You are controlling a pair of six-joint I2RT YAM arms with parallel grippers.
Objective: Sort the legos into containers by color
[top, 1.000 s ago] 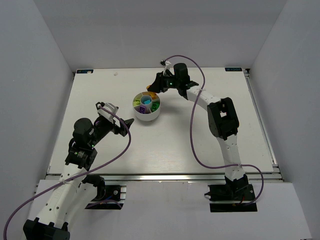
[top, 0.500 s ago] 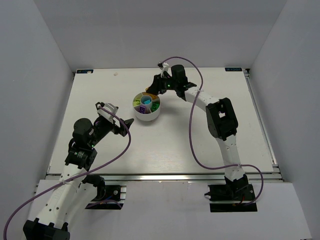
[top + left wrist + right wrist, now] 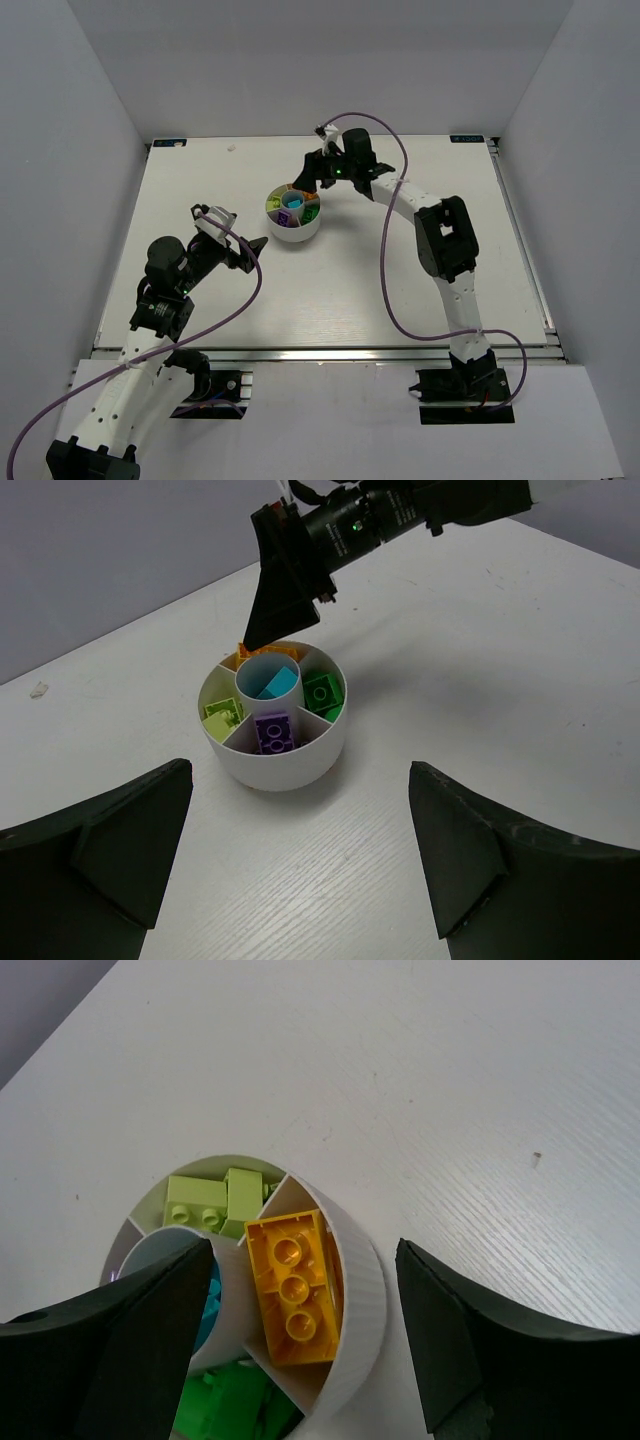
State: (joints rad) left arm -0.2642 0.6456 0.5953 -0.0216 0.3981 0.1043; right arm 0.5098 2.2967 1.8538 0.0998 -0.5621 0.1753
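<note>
Below the right claw (image 3: 303,1258), spread wide and empty, the orange studded plastic brick (image 3: 293,1285) lies in the round white divided dish's (image 3: 366,1282) 12 o'clock wedge, lengthwise 10-to-4.

Orange lego (image 3: 291,1300) lies studs-down in the white dish (image 3: 366,1282); lime legos (image 3: 210,1203) adjacent.

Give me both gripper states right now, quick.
Left gripper: jaws open, holding nothing.
Right gripper: jaws open, empty, above the orange brick lying in the dish.
</note>
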